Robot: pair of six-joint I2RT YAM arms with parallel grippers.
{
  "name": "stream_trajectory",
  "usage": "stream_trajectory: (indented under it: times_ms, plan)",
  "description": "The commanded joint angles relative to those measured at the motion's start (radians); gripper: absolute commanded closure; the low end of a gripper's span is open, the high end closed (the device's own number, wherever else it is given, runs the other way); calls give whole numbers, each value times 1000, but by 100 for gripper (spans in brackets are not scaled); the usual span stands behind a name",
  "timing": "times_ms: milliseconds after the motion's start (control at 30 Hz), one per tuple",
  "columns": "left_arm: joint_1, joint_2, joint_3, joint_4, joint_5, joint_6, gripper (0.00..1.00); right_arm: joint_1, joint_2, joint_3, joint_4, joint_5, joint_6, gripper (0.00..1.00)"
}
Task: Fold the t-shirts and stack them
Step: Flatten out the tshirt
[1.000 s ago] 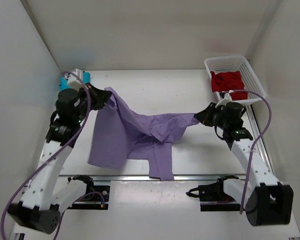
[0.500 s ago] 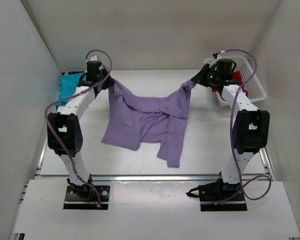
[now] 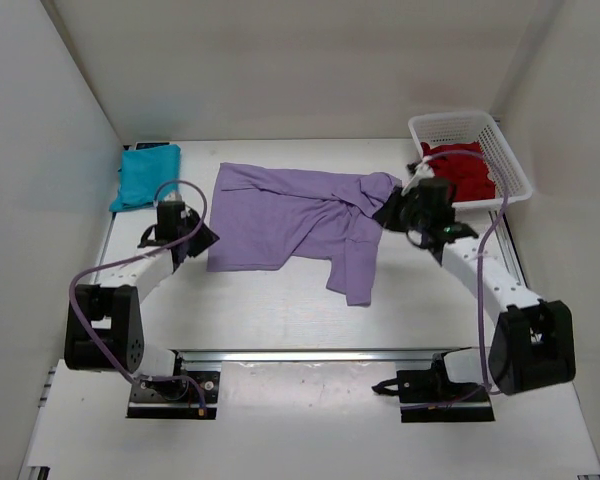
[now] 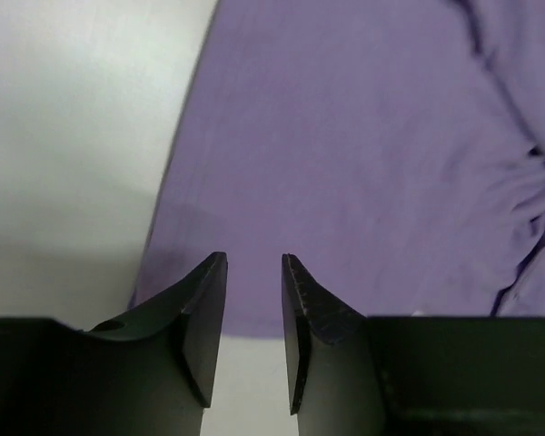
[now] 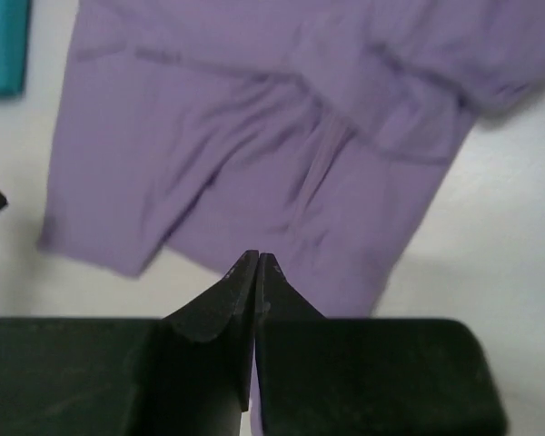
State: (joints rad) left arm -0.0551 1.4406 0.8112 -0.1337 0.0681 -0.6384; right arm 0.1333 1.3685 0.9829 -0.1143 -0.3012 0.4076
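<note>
A spread shirt (image 3: 290, 215) lies in the middle of the table (image 3: 280, 300). A folded shirt (image 3: 147, 175) lies far left; a basket (image 3: 470, 123) at the far right holds a third shirt (image 3: 462, 170).

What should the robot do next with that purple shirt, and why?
Probably open the right gripper and pinch the bunched right side of the purple shirt, pulling it outward. The shirt's left half lies flat, but its right side is crumpled, and that gripper is shut, empty, right beside it.

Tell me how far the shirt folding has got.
Done: the teal shirt looks folded at the far left. In hand: the purple shirt lies spread, rumpled; left gripper open, right gripper shut, neither holding it. Left: the red shirt, in the basket.
</note>
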Motion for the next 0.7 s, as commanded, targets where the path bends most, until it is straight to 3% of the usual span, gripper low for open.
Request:
stream_trajectory:
  times_ms: [0, 133, 300, 467, 667]
  plan:
    - [15, -72, -157, 101, 90, -98, 59, 121, -106, -185, 27, 137, -44, 100]
    - [35, -128, -279, 149, 58, -130, 54, 264, -232, -373, -25, 221, -40, 87]
    - [47, -105, -290, 175, 44, -156, 51, 411, -324, -504, 7, 238, -1, 67]
    - [51, -53, -303, 203, 59, -167, 53, 528, -237, -484, 16, 295, -9, 61]
    - [47, -29, -319, 235, 70, -190, 60, 546, -166, -458, -16, 364, -24, 57]
